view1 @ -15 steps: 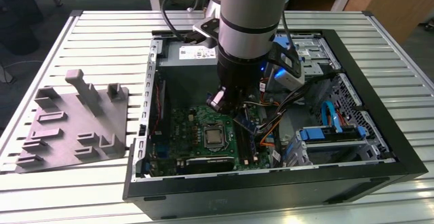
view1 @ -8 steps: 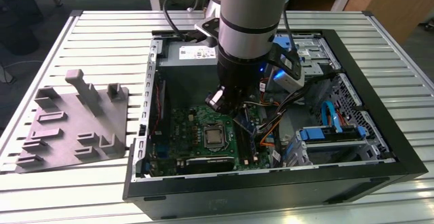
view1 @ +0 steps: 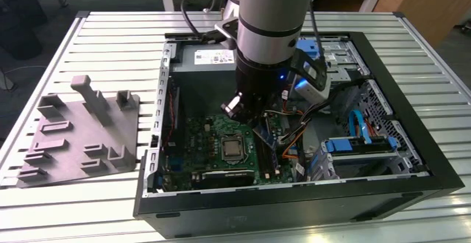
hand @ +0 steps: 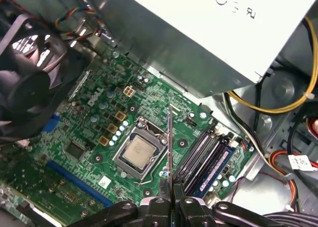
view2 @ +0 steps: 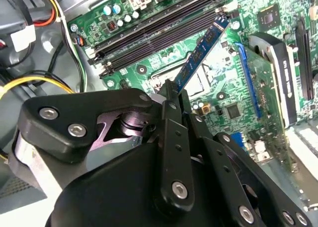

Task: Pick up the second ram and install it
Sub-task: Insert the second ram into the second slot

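Note:
My gripper (view2: 177, 96) is shut on the second ram (view2: 201, 53), a thin dark blue stick that juts out from between the fingers over the green motherboard (view2: 233, 93). In the first wrist view the second ram (hand: 170, 142) shows edge-on, held upright by the gripper (hand: 170, 189) above the board, between the processor socket (hand: 139, 152) and the long black memory slots (hand: 201, 155). The stick hangs above the slots (view2: 159, 31), apart from them. In the exterior view the gripper (view1: 249, 116) is inside the open computer case (view1: 294, 196), with the ram (view1: 265, 137) below it.
A grey fixture plate (view1: 81, 138) lies on the slatted table at the exterior view's left. The power supply (hand: 198, 28) and yellow cables (hand: 278, 105) sit close to the slots. A fan (hand: 25, 88), an expansion card (view2: 278, 73) and blue drive cages (view1: 360, 144) crowd the case.

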You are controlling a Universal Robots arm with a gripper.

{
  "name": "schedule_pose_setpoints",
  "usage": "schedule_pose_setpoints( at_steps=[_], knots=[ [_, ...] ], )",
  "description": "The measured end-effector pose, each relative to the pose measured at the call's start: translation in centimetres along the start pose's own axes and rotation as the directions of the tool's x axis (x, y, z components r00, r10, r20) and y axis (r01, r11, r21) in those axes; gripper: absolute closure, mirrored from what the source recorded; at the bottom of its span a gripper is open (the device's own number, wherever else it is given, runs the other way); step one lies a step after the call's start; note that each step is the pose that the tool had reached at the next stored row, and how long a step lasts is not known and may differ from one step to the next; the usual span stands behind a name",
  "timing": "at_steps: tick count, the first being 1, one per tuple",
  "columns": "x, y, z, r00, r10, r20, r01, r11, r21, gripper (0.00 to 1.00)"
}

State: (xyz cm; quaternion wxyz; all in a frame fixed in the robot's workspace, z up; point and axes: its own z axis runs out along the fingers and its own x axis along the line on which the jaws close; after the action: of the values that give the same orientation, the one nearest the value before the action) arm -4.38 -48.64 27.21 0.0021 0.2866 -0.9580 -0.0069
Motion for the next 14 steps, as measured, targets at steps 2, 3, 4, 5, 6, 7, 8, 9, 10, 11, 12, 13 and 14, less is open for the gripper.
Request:
schedule_pose_setpoints(
  at_steps=[2, 3, 4, 5, 6, 7, 8, 9, 10, 11, 12, 13, 14],
  knots=[
    [0.0, 0.0, 0.01, 0.9998, 0.02, 0.0002, -0.02, 0.9998, 0.0001, 0.86],
    [0.0, 0.0, 0.01, 0.9996, 0.03, 0.0003, -0.03, 0.9996, 0.0001, 0.86],
    [0.0, 0.0, 0.01, 0.9992, 0.039, 0.0005, -0.039, 0.9992, 0.0001, 0.86],
    [0.0, 0.0, 0.02, 0.9988, 0.048, 0.0006, -0.048, 0.9988, 0.0002, 0.86],
    [0.0, 0.0, 0.02, 0.9984, 0.057, 0.0006, -0.057, 0.9984, 0.0002, 0.86],
    [0.0, 0.0, 0.03, 0.9978, 0.066, 0.0008, -0.066, 0.9978, 0.0003, 0.86],
    [0.0, 0.0, 0.03, 0.9972, 0.075, 0.0009, -0.075, 0.9972, 0.0003, 0.86],
    [0.0, 0.0, 0.03, 0.9964, 0.085, 0.001, -0.085, 0.9964, 0.0004, 0.86],
    [0.0, 0.0, 0.04, 0.9956, 0.093, 0.0011, -0.093, 0.9956, 0.0004, 0.86],
    [0.0, 0.0, 0.04, 0.9948, 0.102, 0.0012, -0.102, 0.9948, 0.0004, 0.86],
    [0.0, 0.0, 0.04, 0.9938, 0.111, 0.0013, -0.111, 0.9938, 0.0004, 0.86],
    [0.0, 0.0, 0.05, 0.9928, 0.12, 0.0014, -0.12, 0.9928, 0.0005, 0.86],
    [0.0, 0.0, 0.05, 0.9917, 0.128, 0.0015, -0.128, 0.9917, 0.0005, 0.86]
  ],
)
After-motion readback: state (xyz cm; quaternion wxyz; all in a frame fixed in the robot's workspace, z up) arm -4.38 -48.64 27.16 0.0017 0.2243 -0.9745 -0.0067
